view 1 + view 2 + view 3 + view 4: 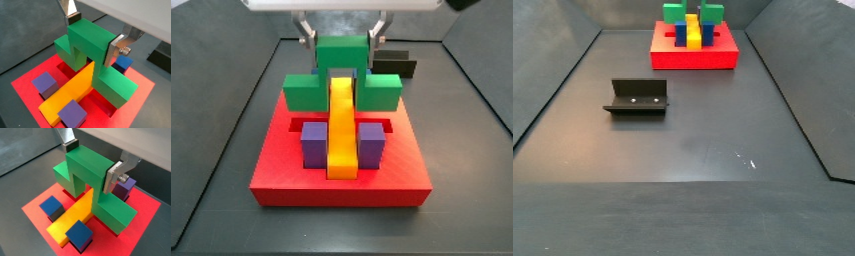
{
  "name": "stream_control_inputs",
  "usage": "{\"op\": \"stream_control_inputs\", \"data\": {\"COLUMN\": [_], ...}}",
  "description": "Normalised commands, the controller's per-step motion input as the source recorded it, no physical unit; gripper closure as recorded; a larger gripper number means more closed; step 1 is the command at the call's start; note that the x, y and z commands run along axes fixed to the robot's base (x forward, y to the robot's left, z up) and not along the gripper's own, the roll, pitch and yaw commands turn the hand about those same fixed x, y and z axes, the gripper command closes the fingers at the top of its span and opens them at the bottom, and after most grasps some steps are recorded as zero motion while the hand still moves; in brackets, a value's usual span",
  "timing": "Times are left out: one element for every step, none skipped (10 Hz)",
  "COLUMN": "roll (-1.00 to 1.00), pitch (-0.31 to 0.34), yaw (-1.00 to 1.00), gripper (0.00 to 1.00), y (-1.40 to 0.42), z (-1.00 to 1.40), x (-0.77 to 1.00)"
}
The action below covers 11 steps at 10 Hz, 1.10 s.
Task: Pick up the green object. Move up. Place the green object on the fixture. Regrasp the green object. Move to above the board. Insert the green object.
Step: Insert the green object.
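Observation:
The green object (115,84) is held upright over the middle of the red board (338,185), its two legs astride the long yellow bar (341,130) and still above the recess. My gripper (92,33) is directly above the board, shut on the green object's raised centre block, with a silver finger (112,176) pressed on each side. In a side view the gripper (344,42) comes down from the top edge onto the green object (342,58). The fixture (637,97) stands bare on the floor, well away from the board (694,58).
Purple blocks (314,142) and blue blocks (52,206) sit on the board on either side of the yellow bar. Dark walls ring the grey floor. A dark box (396,64) lies just behind the board.

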Motion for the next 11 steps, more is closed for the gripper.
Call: {"op": "stream_control_inputs", "data": {"roll": [0.02, 0.01, 0.02, 0.03, 0.04, 0.04, 0.06, 0.05, 0.04, 0.01, 0.01], "pitch": [0.0, 0.0, 0.0, 0.0, 0.0, 0.0, 0.001, 0.0, 0.0, 0.0, 0.02], "yaw": [0.0, 0.0, 0.0, 0.0, 0.0, 0.0, 0.0, 0.0, 0.04, 0.05, 0.04], "gripper": [1.0, 1.0, 1.0, 1.0, 1.0, 1.0, 1.0, 1.0, 1.0, 1.0, 1.0], "y": [-0.05, -0.05, -0.06, -0.07, -0.07, -0.05, -0.01, 0.0, 0.0, 0.0, 0.0], "z": [-0.13, -0.09, -0.12, -0.17, -0.18, -0.19, -0.2, -0.15, -0.11, -0.07, -0.05], "x": [0.0, 0.0, 0.0, 0.0, 0.0, 0.05, 0.06, 0.12, 0.21, 0.31, 0.39]}}
